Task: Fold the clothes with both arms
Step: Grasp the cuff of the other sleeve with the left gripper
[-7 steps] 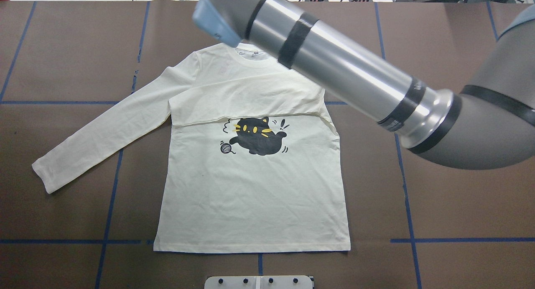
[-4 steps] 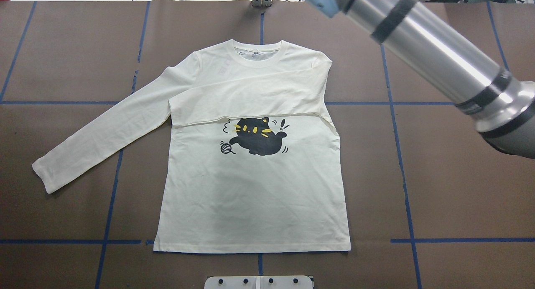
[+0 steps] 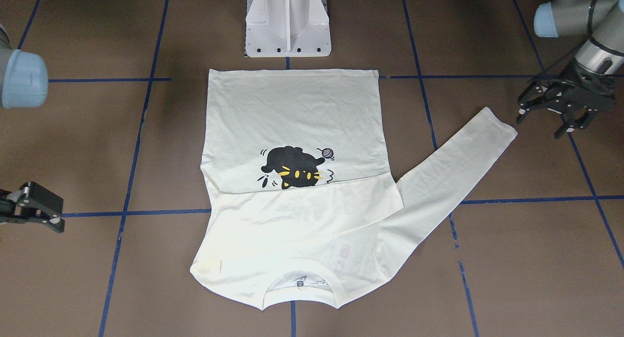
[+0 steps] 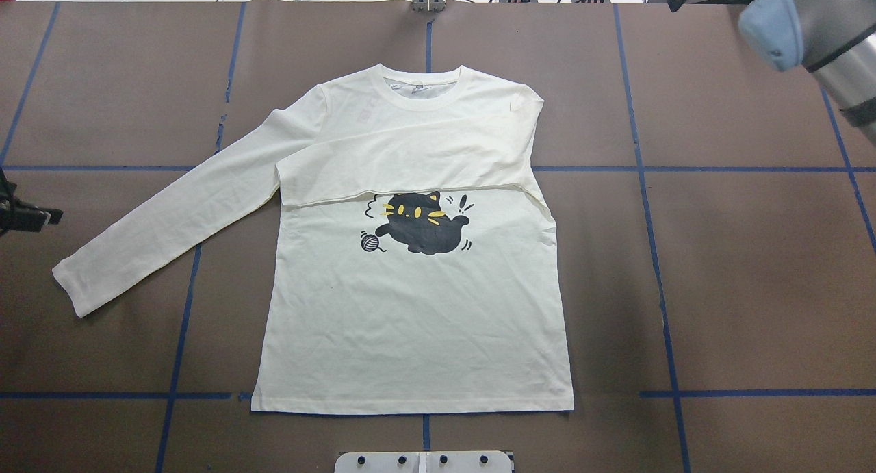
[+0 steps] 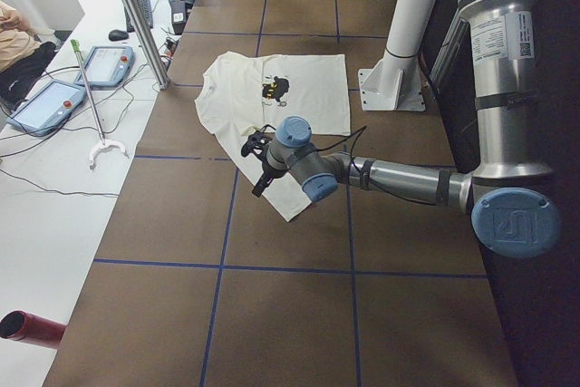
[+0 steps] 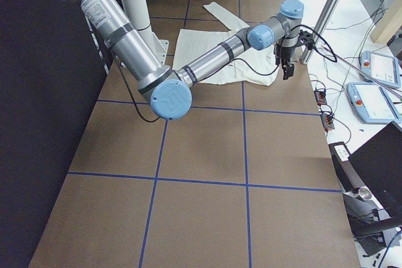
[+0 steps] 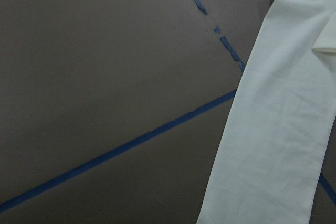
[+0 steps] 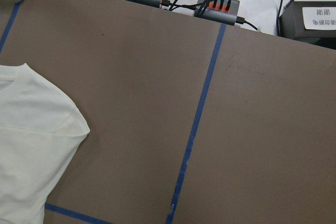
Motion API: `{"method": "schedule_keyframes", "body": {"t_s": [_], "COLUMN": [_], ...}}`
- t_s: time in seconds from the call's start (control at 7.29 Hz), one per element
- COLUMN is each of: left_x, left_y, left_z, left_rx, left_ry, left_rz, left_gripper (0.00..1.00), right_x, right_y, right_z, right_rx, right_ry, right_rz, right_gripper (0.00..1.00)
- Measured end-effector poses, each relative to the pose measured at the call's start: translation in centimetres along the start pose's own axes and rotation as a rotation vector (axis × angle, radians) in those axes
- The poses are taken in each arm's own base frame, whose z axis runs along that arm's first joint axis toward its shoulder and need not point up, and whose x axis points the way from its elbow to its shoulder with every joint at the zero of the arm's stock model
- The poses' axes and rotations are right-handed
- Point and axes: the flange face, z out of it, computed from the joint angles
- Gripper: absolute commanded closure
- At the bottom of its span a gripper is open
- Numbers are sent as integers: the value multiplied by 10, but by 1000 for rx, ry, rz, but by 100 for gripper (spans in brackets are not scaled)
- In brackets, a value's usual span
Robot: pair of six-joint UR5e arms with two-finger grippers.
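A: Left gripper (image 3: 551,113) first: splayed wide, holding nothing, hanging just past the cuff (image 3: 498,123) of the T-shirt (image 4: 410,322), on its outstretched sleeve (image 4: 164,233), not touching it. Right gripper (image 3: 36,210)?

B: Well off the T-shirt's other side, cut by the picture's edge; splayed wide too. T-shirt itself flat on the table (image 4: 753,288), cat print (image 4: 417,230) up, other sleeve (image 4: 410,165) laid across the chest

A: So, likely trouble at the cuff?

B: Probably. Might pinch only the top layer, or miss the thin edge and scrape the table. Might also tug the whole T-shirt sideways, with nothing pinning the body

A: And drag that other sleeve off the chest?

B: Possible, if pulled low rather than lifted. Also a crooked fold, if carried across at a slant to the T-shirt's side seam
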Motion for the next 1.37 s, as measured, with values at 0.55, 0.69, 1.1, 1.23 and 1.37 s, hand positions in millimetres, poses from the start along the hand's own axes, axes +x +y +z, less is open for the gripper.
{"method": "schedule_keyframes", "body": {"t_s": [0.55, 0.69, 1.1, 1.23, 1.37], "left_x": [71, 83, 89, 86, 83], "left_y": [78, 86, 93, 95, 97], "left_z": [55, 63, 68, 69, 69], "left_rx": [-129, -146, -155, -153, -154], "left_ry": [23, 33, 26, 14, 5], "left_rz": [152, 172, 190, 191, 191], "left_gripper": [1, 16, 25, 43, 75], "right_x": [22, 24, 23, 23, 22], "right_y": [43, 47, 52, 52, 52], "right_z": [-7, -7, -12, -13, -13], "right_rx": [6, 7, 14, 13, 11], "right_ry": [-1, 0, -6, -7, -8], "right_rz": [0, 1, -4, -3, -2], "right_gripper": [0, 0, 0, 0, 0]}}
